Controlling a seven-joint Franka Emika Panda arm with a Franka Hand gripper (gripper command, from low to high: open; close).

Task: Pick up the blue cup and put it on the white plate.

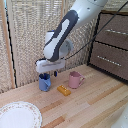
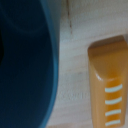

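Observation:
The blue cup [image 1: 44,83] stands on the wooden table towards the exterior view's left, and fills one side of the wrist view as a dark blue wall [image 2: 25,65]. My gripper [image 1: 49,74] is down at the cup's rim. One dark finger reaches into the cup's mouth and the other sits just outside its wall. Whether the fingers press on the wall does not show. The white plate [image 1: 18,115], with a speckled rim, lies at the front on the exterior view's left, apart from the cup.
A pink mug [image 1: 75,79] stands beside the blue cup on the exterior view's right. An orange block with white stripes [image 1: 63,90] [image 2: 107,80] lies between them, nearer the front. A wooden drawer unit [image 1: 111,45] stands at the back right.

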